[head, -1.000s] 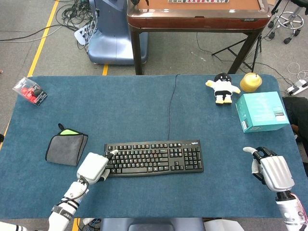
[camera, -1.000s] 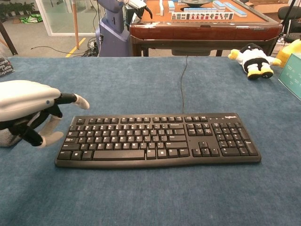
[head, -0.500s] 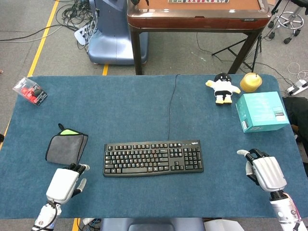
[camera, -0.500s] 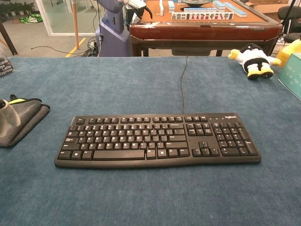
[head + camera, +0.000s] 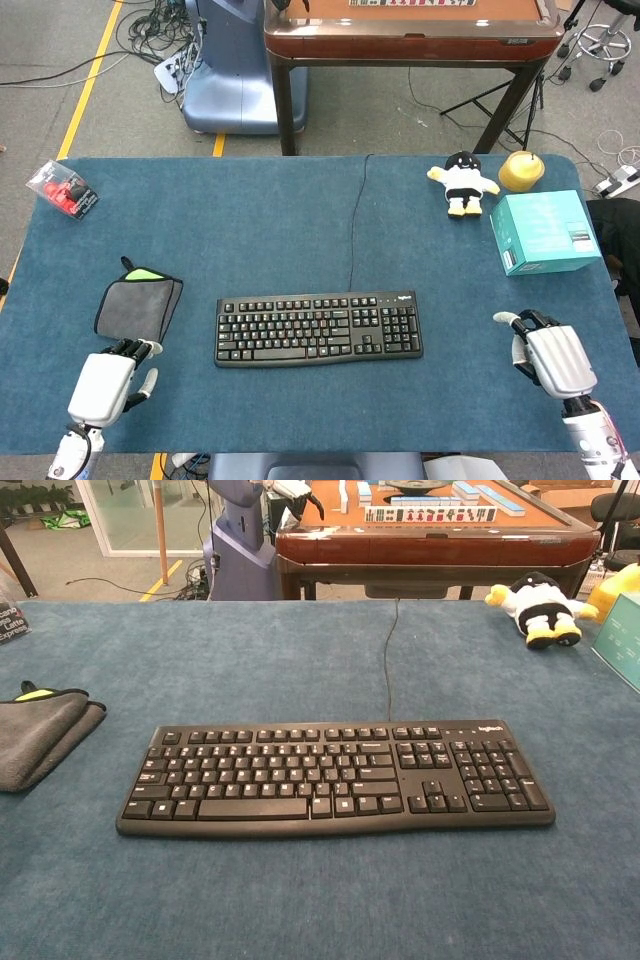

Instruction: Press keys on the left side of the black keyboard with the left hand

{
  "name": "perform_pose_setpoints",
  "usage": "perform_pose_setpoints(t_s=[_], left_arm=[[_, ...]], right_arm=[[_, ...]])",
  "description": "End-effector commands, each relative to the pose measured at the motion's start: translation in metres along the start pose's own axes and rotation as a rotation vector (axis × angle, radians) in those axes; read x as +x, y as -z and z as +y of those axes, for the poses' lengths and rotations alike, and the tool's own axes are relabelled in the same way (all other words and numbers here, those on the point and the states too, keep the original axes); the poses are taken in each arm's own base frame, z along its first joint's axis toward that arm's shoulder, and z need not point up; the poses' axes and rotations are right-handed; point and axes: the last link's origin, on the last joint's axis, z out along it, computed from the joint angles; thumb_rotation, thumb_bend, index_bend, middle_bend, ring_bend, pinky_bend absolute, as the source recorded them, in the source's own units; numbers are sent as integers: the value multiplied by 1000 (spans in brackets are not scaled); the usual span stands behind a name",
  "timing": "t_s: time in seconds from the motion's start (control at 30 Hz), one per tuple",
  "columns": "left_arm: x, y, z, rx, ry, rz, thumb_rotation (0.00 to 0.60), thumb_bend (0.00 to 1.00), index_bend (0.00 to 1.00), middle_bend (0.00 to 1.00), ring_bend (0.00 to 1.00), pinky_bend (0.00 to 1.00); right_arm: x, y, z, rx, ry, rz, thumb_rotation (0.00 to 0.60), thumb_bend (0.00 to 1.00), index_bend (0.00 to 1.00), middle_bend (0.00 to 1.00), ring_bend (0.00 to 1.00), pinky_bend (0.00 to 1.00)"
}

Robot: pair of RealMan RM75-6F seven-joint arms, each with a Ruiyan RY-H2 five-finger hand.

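The black keyboard lies flat in the middle of the blue table, its cable running to the far edge; the chest view shows the keyboard with nothing on its keys. My left hand hovers near the table's front left corner, well left of the keyboard and below the grey cloth, fingers loosely extended and holding nothing. My right hand is at the front right, thumb stuck out, empty. Neither hand appears in the chest view.
A folded grey cloth lies left of the keyboard. At the back right are a plush penguin, a yellow object and a teal box. A red packet sits far left.
My left hand has pulled away from the keyboard's left end toward the front left corner and left the chest view. The right hand has barely shifted.
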Motion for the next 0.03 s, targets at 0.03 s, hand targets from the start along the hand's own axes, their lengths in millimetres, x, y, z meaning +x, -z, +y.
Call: perform_pose_setpoints(t_s=[0.03], left_arm=[[0,-3,-5,1,5,-3,600,393,415,455,386,584]], right_arm=[[3,0,1,-2,-3,16,600,860,339,401,313,523]])
